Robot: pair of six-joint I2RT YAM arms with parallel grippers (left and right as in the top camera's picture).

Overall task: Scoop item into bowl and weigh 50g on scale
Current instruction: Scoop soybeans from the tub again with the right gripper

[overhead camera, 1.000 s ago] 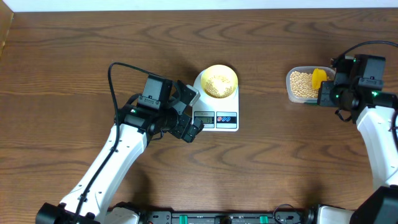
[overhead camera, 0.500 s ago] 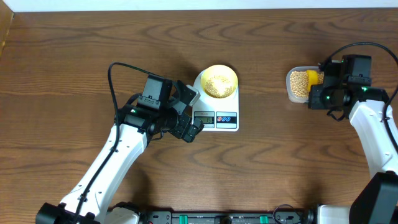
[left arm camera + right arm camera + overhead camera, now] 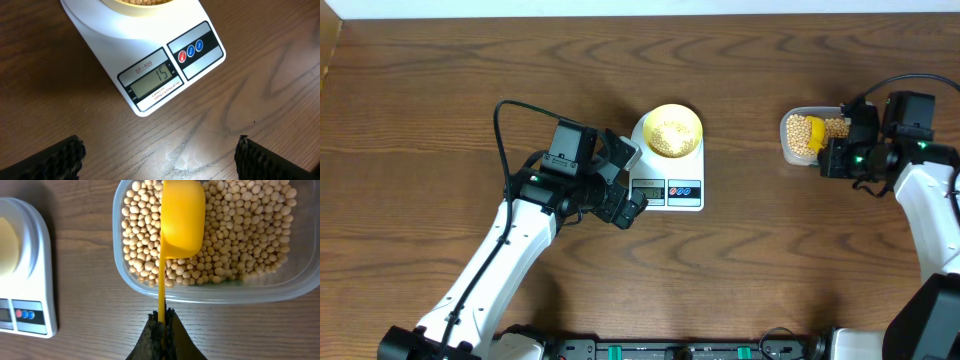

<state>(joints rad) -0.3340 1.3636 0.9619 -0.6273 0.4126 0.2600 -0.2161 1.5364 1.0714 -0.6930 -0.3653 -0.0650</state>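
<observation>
The pale-yellow bowl (image 3: pixel 672 131) holds some tan beans and stands on the white scale (image 3: pixel 692 170), whose display (image 3: pixel 152 82) reads 15. My left gripper (image 3: pixel 157 155) is open and empty over bare table just in front of the scale. My right gripper (image 3: pixel 163 322) is shut on the handle of the bright yellow scoop (image 3: pixel 182 217). The scoop's bowl is turned downward and rests on the beans (image 3: pixel 240 235) inside the clear tub (image 3: pixel 793 155). In the overhead view the scoop (image 3: pixel 814 134) lies near the tub's middle.
The scale's right edge (image 3: pixel 37 275) shows in the right wrist view, with a gap of bare wood between it and the tub. The left arm (image 3: pixel 510 250) stretches from the front edge toward the scale.
My right gripper swung the scoop within the tub, to the left, and turned it over onto the beans. The left arm, bowl and scale have not moved.
</observation>
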